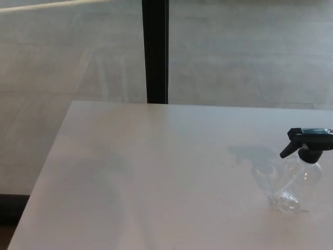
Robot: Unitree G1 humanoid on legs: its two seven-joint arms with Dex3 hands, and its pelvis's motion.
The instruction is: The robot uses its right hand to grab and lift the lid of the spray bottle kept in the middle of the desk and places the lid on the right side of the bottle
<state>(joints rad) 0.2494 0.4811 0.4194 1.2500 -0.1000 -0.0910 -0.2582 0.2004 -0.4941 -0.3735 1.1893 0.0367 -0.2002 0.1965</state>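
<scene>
A clear plastic spray bottle (297,186) stands upright on the white desk (156,172), near the right edge of the head view. Its black trigger lid (308,142) sits on the bottle's neck, with the trigger lever pointing left and down. The lid's right end is cut off by the picture edge. Neither of my hands shows anywhere in the picture.
A glass wall with a black vertical post (155,51) runs behind the desk's far edge. The desk's left edge runs diagonally from the far left corner down to the bottom left, with floor beyond it.
</scene>
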